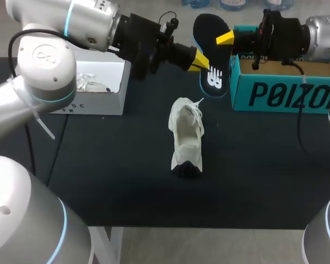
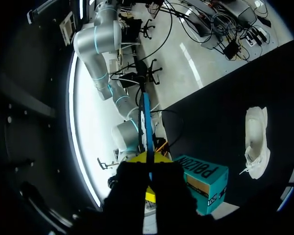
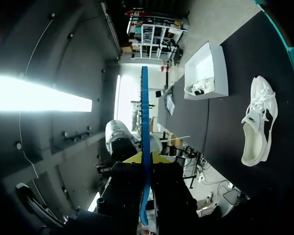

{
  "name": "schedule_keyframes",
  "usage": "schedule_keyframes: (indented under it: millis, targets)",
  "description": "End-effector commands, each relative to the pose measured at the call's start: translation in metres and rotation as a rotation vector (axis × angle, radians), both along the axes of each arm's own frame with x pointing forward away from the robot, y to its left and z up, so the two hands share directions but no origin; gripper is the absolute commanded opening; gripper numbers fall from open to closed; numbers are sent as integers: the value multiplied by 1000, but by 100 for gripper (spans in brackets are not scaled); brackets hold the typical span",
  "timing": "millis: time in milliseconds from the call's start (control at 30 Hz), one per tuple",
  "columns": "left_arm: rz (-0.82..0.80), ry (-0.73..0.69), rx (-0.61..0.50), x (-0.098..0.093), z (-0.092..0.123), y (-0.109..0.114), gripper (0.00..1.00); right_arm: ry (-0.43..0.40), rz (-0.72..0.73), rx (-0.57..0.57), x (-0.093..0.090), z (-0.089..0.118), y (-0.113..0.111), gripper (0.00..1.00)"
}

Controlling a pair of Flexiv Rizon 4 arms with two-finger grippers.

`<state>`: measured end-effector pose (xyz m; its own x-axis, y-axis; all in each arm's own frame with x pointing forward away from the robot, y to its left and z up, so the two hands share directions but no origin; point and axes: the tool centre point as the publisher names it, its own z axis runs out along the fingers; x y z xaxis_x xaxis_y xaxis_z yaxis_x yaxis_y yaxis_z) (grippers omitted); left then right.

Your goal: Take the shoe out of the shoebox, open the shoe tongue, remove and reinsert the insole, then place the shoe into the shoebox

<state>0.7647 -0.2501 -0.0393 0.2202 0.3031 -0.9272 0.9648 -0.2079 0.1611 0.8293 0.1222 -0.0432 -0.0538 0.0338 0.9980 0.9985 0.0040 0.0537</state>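
The dark insole (image 1: 211, 50) is held in the air by both arms, which meet over the far side of the worktop (image 1: 110, 165). The left end effector (image 1: 202, 60) pinches 1 side of it. The right end effector (image 1: 224, 38) pinches the opposite side. In the left wrist view the insole (image 2: 146, 128) shows edge-on as a thin blue strip, running out ahead from between the 2 pressed-in fingers of the left end effector (image 2: 149, 161). The right wrist view shows the same: the insole (image 3: 144, 117) clamped between the fingers of the right end effector (image 3: 145, 159).

The white shoe (image 1: 186, 138) lies on the worktop below and nearer than both end effectors, apart from them, its opening facing up. The teal shoebox (image 1: 275, 91) stands just under the right end effector. A white box (image 1: 93, 91) sits under the left arm, behind its end effector.
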Motion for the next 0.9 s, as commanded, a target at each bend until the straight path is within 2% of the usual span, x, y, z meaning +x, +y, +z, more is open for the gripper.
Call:
schedule_keyframes:
  millis: [33, 133, 333, 367, 500, 600, 800, 900]
  targets:
    - [-30, -9, 40, 3, 3, 1, 100, 2, 9, -7, 4, -2, 1, 0]
    - [-57, -19, 151, 5, 3, 9, 100, -1, 9, -13, 5, -2, 0, 0]
    - [-73, -2, 481, 17, 9, 32, 100, 11, 1, -32, 4, -12, -1, 0]
    - [-65, -47, 513, 20, 11, 35, 100, 14, 0, -34, 4, -14, -1, 0]
    - [-69, -11, 644, 26, 19, 41, 100, 22, -2, -33, 4, -19, 1, 0]
    - [-33, -4, 845, 31, 20, 47, 100, 26, -3, -47, 5, -22, 3, 0]
    - [37, 72, 982, 38, 29, 44, 100, 32, -2, -66, 7, -29, 7, 0]
    - [53, 125, 1100, 42, 29, 43, 100, 32, -3, -86, 7, -33, 9, 0]
